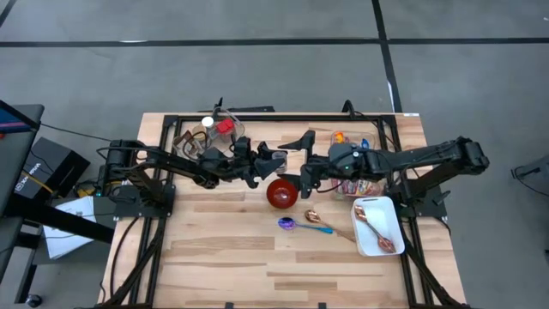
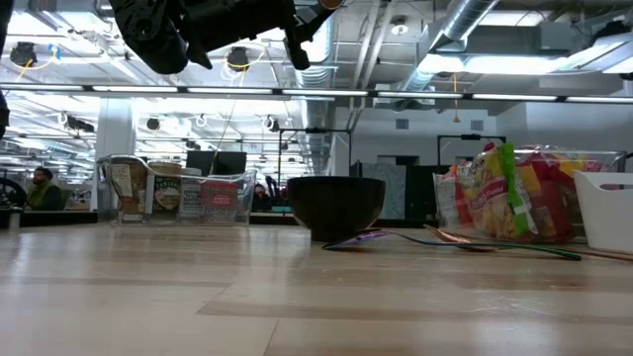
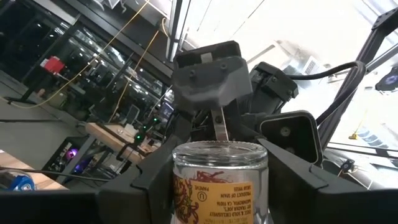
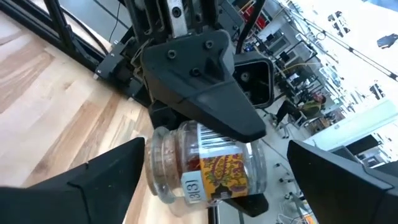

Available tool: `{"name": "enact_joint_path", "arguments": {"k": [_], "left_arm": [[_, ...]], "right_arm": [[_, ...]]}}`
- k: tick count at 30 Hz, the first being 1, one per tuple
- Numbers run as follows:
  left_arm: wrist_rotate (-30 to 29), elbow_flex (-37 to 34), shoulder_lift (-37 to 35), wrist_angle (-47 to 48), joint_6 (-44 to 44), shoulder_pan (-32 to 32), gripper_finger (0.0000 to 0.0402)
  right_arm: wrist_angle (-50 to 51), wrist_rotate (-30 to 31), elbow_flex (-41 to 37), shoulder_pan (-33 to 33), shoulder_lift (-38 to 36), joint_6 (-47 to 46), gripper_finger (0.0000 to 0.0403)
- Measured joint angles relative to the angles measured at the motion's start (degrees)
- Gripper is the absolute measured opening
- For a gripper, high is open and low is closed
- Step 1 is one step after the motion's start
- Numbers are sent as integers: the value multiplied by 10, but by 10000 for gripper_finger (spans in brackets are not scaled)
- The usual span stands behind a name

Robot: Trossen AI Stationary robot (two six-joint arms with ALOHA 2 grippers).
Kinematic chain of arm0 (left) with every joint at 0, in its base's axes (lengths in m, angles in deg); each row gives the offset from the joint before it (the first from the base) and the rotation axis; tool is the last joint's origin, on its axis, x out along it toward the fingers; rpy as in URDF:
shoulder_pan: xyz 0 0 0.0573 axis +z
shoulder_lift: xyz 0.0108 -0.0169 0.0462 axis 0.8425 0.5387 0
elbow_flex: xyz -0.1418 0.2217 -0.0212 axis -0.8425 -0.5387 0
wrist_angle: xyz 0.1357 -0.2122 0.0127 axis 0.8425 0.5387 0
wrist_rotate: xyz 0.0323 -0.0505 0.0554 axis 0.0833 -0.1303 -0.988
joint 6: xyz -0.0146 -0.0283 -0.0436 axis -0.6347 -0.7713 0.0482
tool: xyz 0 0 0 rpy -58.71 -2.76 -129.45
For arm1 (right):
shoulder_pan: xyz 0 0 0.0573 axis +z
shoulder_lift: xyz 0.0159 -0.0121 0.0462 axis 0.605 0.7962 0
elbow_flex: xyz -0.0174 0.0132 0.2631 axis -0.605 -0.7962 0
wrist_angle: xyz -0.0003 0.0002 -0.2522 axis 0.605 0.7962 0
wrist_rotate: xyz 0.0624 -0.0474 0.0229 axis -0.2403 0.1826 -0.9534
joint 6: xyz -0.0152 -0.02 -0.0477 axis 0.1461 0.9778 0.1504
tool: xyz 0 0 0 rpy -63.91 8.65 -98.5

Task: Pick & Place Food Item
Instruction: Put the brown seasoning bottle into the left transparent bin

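Observation:
A small glass jar (image 4: 205, 168) with a yellow and red label hangs in the air above the table, with my left gripper (image 1: 260, 161) shut on it. In the left wrist view the jar (image 3: 219, 180) fills the space between the fingers. My right gripper (image 1: 302, 175) faces it from the table's right side. Its fingers stand wide open on either side of the jar (image 4: 211, 193) and touch nothing. A red bowl (image 1: 281, 193) rests on the table just near of both grippers. My left gripper pinches the jar's glass wall (image 3: 186, 186) between its two fingers, one on each side. The fingers (image 4: 205, 99) come from the table's left, slanting a little upward, and lie across the jar. The jar is lifted clear of the table, lying across the fingers.
Two spoons (image 1: 305, 223) lie near of the bowl. A white tray (image 1: 388, 215) with another spoon sits at the right. A clear bin (image 1: 210, 133) with packets stands at the far left, and a bin of snack bags (image 1: 356, 182) lies under the right arm.

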Motion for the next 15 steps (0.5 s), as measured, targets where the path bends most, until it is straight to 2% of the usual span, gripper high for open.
{"name": "enact_joint_path", "arguments": {"k": [4,11,15], "left_arm": [[0,0,0,0,0,0,201],[-2,0,0,5,-8,0,188],[-7,0,0,3,13,0,223]], "right_arm": [[13,0,0,0,0,-2,346],[26,1,0,-2,0,-18,245],[28,0,0,3,0,-28,235]]}}
